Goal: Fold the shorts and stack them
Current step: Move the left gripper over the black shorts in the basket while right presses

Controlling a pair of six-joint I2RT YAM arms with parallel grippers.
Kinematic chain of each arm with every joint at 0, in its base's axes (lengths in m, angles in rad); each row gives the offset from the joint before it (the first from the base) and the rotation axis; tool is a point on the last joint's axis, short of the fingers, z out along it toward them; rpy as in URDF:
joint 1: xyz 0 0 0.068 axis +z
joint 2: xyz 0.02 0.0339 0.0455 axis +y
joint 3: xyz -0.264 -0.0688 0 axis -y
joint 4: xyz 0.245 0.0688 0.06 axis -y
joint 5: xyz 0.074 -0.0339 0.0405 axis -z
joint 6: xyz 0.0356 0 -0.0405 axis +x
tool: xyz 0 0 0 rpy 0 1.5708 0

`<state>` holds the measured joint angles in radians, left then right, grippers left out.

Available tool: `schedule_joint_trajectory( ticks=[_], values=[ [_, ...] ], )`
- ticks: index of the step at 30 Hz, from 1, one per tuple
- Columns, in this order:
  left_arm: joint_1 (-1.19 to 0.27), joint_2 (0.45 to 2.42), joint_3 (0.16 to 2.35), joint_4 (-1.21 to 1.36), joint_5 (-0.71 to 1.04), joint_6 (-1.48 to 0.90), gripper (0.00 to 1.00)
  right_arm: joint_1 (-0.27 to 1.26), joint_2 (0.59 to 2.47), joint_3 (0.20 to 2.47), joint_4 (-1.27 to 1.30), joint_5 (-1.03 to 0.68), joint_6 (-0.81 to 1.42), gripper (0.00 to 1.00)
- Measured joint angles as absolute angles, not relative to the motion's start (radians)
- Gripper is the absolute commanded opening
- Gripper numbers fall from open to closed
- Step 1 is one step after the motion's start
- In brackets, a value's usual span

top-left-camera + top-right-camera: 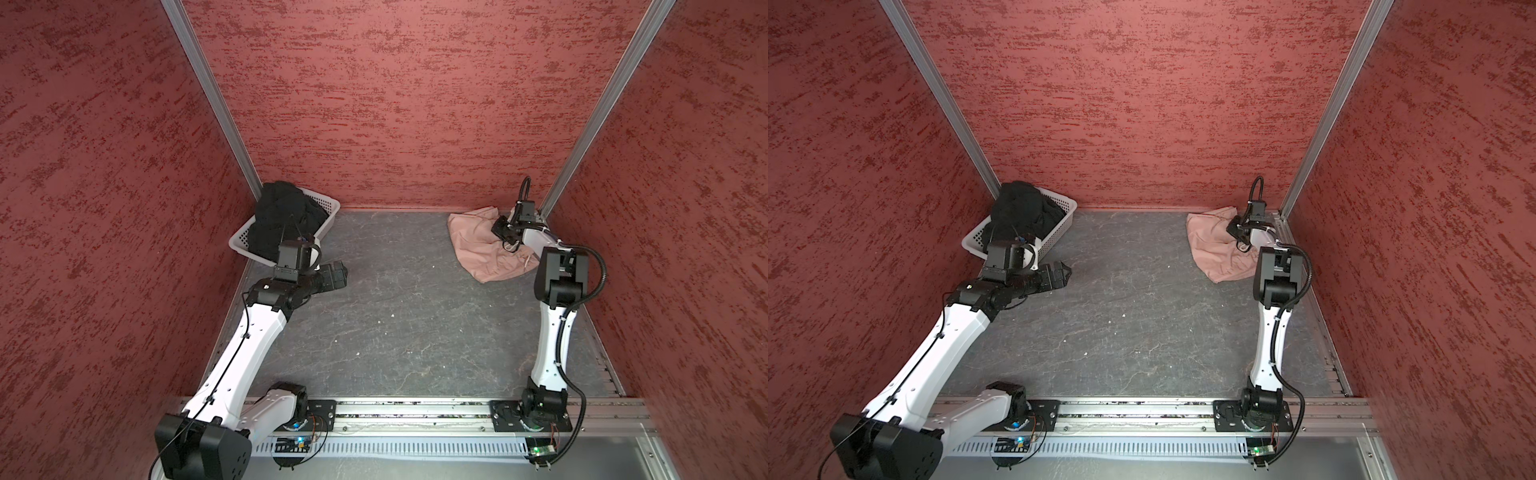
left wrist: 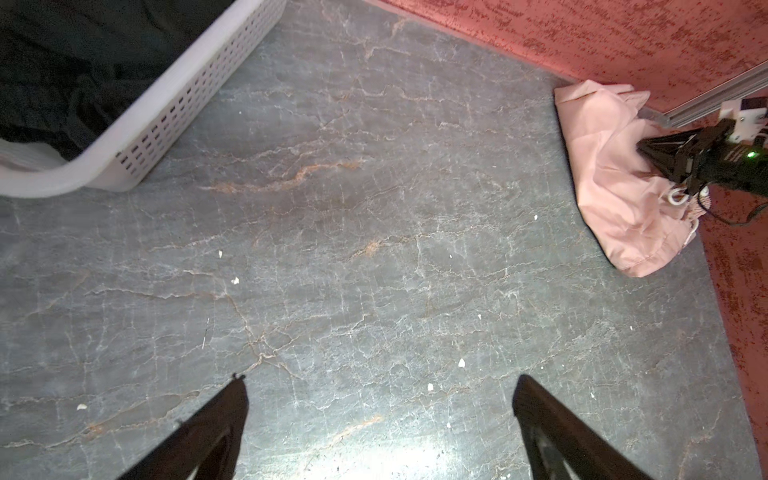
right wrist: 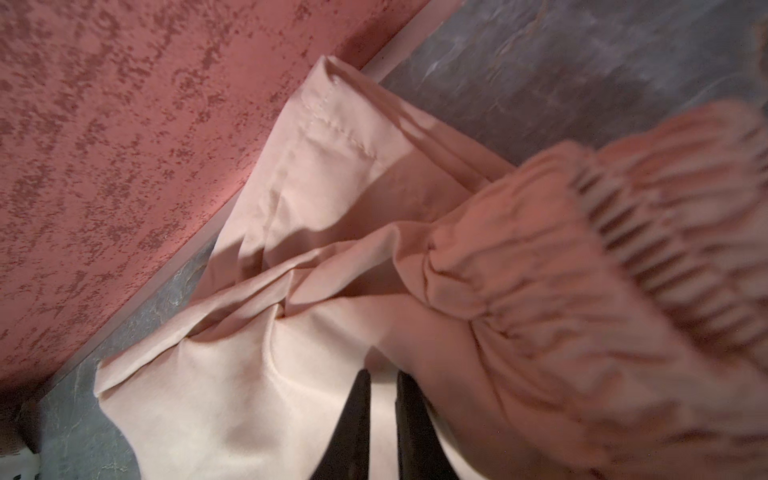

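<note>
Table (image 1: pixel 395 311) first: plenty of room mid-slab. Basket (image 1: pixel 328 208) sits at eleven o'clock with the black shorts (image 1: pixel 282 216) heaped inside. Pink shorts (image 1: pixel 473 241) lie bunched at one o'clock, against the wall. Left gripper (image 2: pixel 380 390) hangs spread wide and empty beside the basket. Right gripper (image 3: pixel 382 378) is narrowly open, still empty, over a pink fold by the waistband. Best to drag it to centre, then flatten before folding.

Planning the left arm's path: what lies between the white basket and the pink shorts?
Nothing but bare grey table between basket and pink shorts; both top views and the left wrist view show it.
</note>
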<state>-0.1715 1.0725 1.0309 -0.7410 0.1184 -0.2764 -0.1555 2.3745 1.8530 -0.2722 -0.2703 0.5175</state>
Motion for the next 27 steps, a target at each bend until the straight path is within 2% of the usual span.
schedule_joint_trajectory(
  ticks=[6, 12, 15, 17, 19, 22, 25, 27],
  values=[
    [-0.150, 1.113, 1.140, -0.766, 0.097, -0.253, 0.99, -0.147, 2.217, 1.651, -0.204, -0.293, 0.510, 0.28],
    [-0.107, 1.151, 1.187, -0.772, 0.074, -0.227, 0.99, -0.127, 1.912, 1.494, -0.142, -0.292, 0.479, 0.29],
    [-0.048, 1.237, 1.283, -0.785, 0.070, -0.208, 0.99, -0.101, 1.758, 1.396, -0.093, -0.291, 0.460, 0.33],
    [-0.016, 1.316, 1.381, -0.801, 0.057, -0.191, 0.99, -0.070, 1.681, 1.341, -0.090, -0.287, 0.433, 0.42],
    [0.004, 1.388, 1.469, -0.809, 0.035, -0.174, 0.99, -0.043, 1.654, 1.330, -0.110, -0.279, 0.393, 0.43],
    [0.021, 1.451, 1.531, -0.814, 0.017, -0.159, 0.99, -0.010, 1.709, 1.382, -0.150, -0.270, 0.323, 0.36],
    [0.025, 1.452, 1.514, -0.819, 0.030, -0.159, 0.99, -0.005, 1.882, 1.523, -0.191, -0.263, 0.281, 0.14],
    [0.026, 1.441, 1.489, -0.821, 0.042, -0.160, 0.99, -0.009, 2.014, 1.621, -0.221, -0.265, 0.285, 0.08]
  ],
)
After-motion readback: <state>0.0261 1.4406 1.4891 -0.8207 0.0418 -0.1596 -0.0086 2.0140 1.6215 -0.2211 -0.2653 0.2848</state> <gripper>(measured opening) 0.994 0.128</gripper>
